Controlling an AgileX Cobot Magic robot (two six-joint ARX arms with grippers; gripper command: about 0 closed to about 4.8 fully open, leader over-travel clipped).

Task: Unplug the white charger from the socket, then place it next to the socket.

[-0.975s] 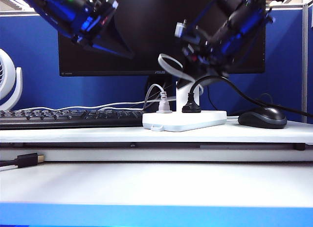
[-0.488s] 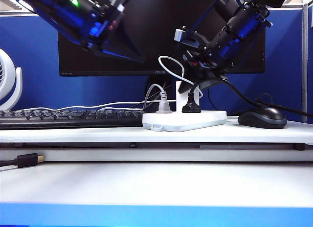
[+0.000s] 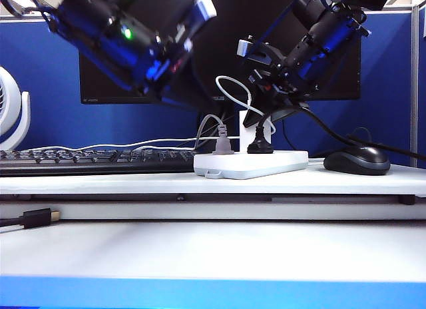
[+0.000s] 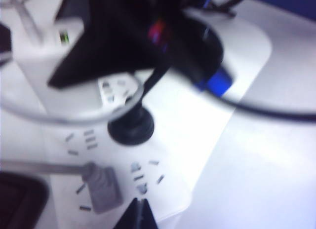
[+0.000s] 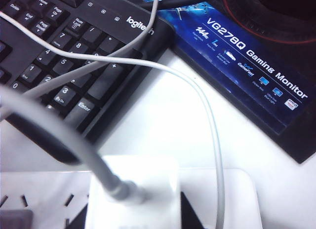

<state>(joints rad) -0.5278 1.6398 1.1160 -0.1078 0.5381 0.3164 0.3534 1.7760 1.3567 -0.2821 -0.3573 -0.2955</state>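
The socket (image 3: 249,164) lies flat on the desk with plugs standing on it. The white charger (image 3: 245,129) stands upright at its back, its thin cable (image 3: 233,89) looping above. My right gripper (image 3: 261,116) reaches down from the upper right. In the right wrist view its fingers (image 5: 190,215) press both sides of the white charger (image 5: 133,189), shut on it. My left gripper (image 4: 140,213) hovers over the socket (image 4: 197,140) near its grey plug (image 4: 103,189), fingertips together with nothing between them. The left arm (image 3: 126,42) hangs at the upper left.
A grey plug (image 3: 222,142) and a black plug (image 3: 259,146) with a thick cord also stand in the socket. A black mouse (image 3: 356,160) lies to its right, a keyboard (image 3: 93,160) to its left. The monitor (image 3: 200,56) stands behind.
My right gripper has closed onto the white charger and has held still since. The left arm has swung down and rightward toward the socket.
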